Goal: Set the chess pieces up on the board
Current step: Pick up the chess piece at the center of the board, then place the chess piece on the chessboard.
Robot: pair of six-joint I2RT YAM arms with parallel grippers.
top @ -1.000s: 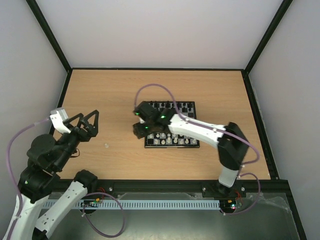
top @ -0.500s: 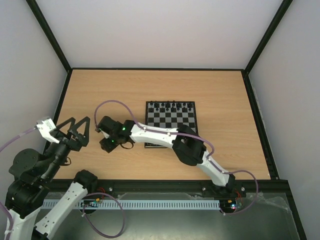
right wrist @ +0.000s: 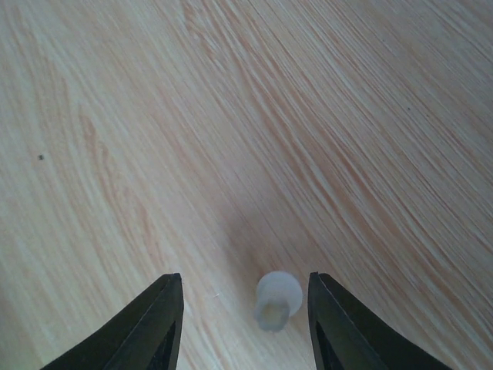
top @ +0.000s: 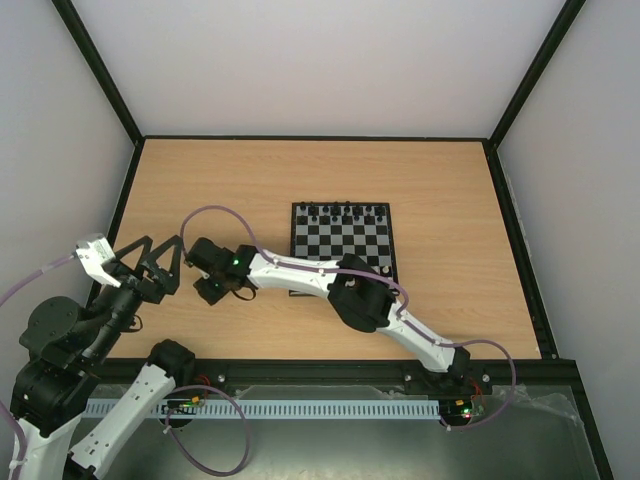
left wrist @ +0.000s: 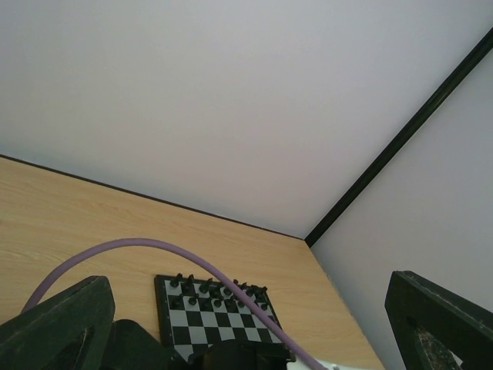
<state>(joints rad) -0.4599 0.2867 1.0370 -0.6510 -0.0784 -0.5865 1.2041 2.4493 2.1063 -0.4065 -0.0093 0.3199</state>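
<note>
A single translucent white chess piece [right wrist: 277,302] sits on the bare bench [right wrist: 115,116], left of the board [top: 343,243] and well apart from it. The right gripper [right wrist: 243,297] hangs over it, jaws open, straddling it without touching. Black chessmen [top: 345,211] line the board's far row. At the near left, the left gripper [top: 157,255] is raised off the bench, jaws spread wide and holding nothing.

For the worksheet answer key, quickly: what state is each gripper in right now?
Left gripper: open, holding nothing.
Right gripper: open, holding nothing; a white chess piece sits between its fingers, ungripped.
</note>
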